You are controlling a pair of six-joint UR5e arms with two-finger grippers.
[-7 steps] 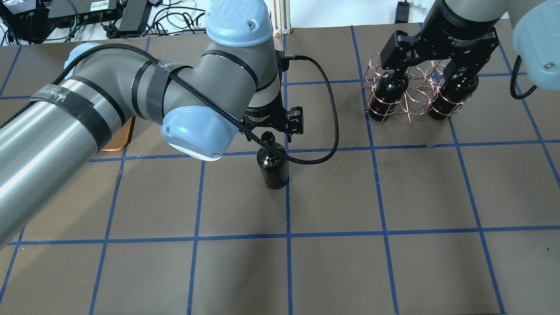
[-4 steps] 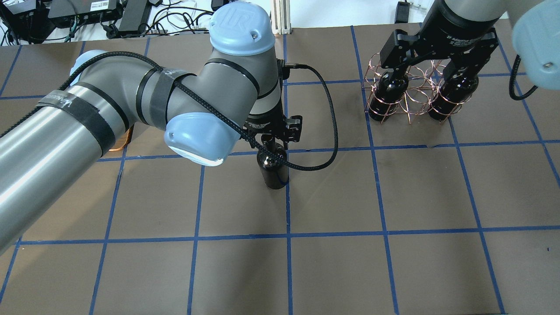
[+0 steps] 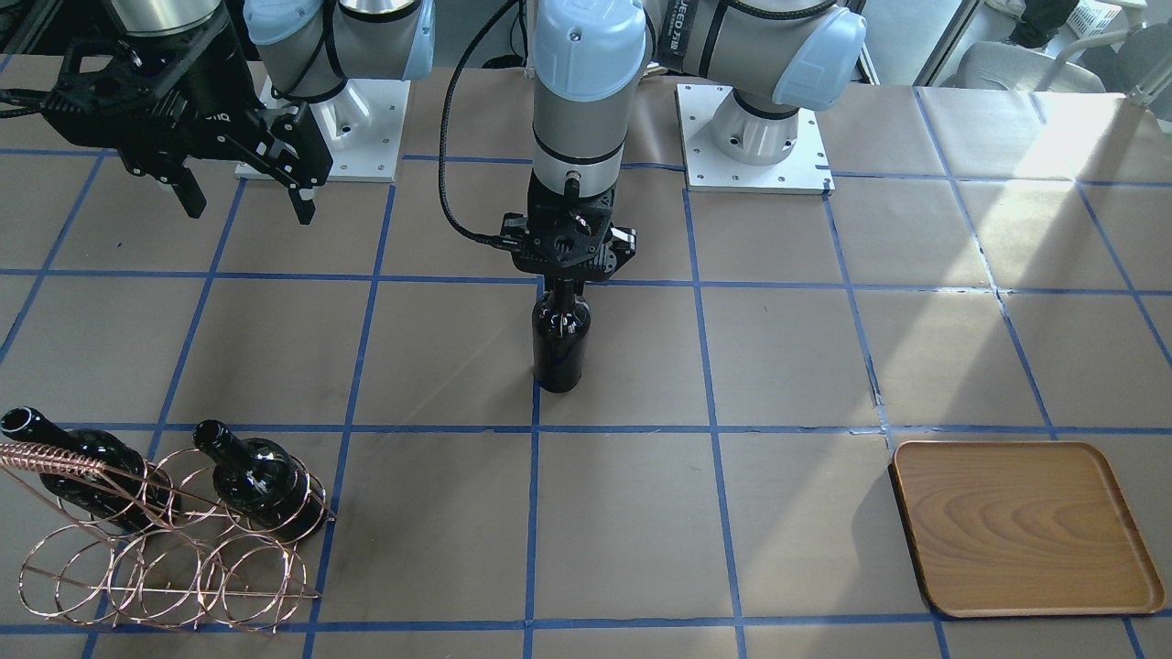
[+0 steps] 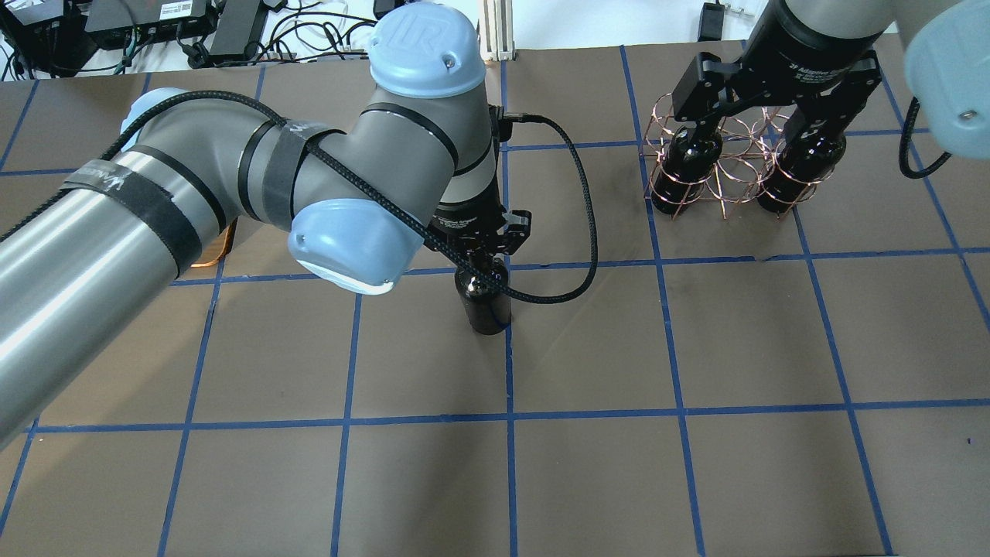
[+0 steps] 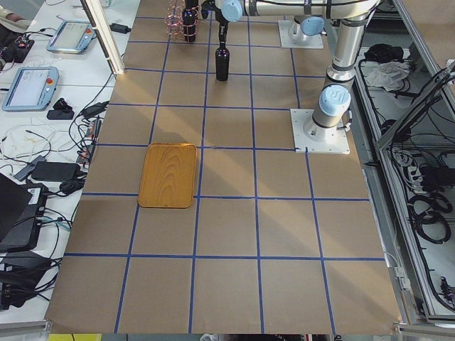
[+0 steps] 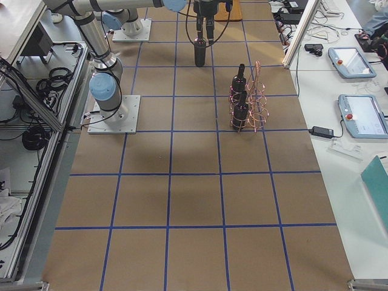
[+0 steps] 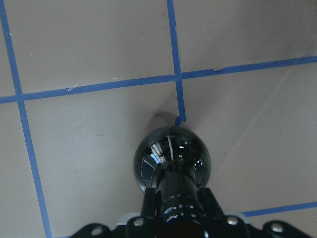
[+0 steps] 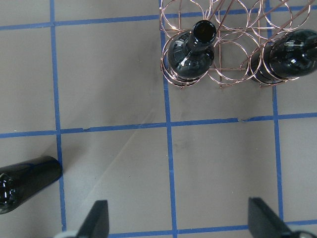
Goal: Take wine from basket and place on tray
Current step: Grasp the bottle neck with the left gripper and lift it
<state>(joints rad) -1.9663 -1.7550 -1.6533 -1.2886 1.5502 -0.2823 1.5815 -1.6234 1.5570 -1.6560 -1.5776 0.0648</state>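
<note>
One black wine bottle (image 3: pixel 560 339) stands upright on the table's middle; it also shows in the overhead view (image 4: pixel 483 305) and the left wrist view (image 7: pixel 171 158). My left gripper (image 3: pixel 560 286) is straight above it, fingers shut on its neck. The copper wire basket (image 3: pixel 165 558) stands on the robot's right side and holds two more black bottles (image 3: pixel 261 485) (image 3: pixel 69 453). My right gripper (image 3: pixel 249 203) hangs open and empty above the table, apart from the basket (image 4: pixel 727 182). The wooden tray (image 3: pixel 1025 526) lies empty at the far left side.
The brown table cover has a blue tape grid. Both robot bases (image 3: pixel 751 137) stand at the table's rear edge. A black cable (image 4: pixel 588 224) loops from the left wrist beside the bottle. Open table lies between the held bottle and the tray (image 5: pixel 168 175).
My left gripper has come down over the standing bottle's neck and its fingers have closed from wide open onto it. The right arm and the basket have not moved.
</note>
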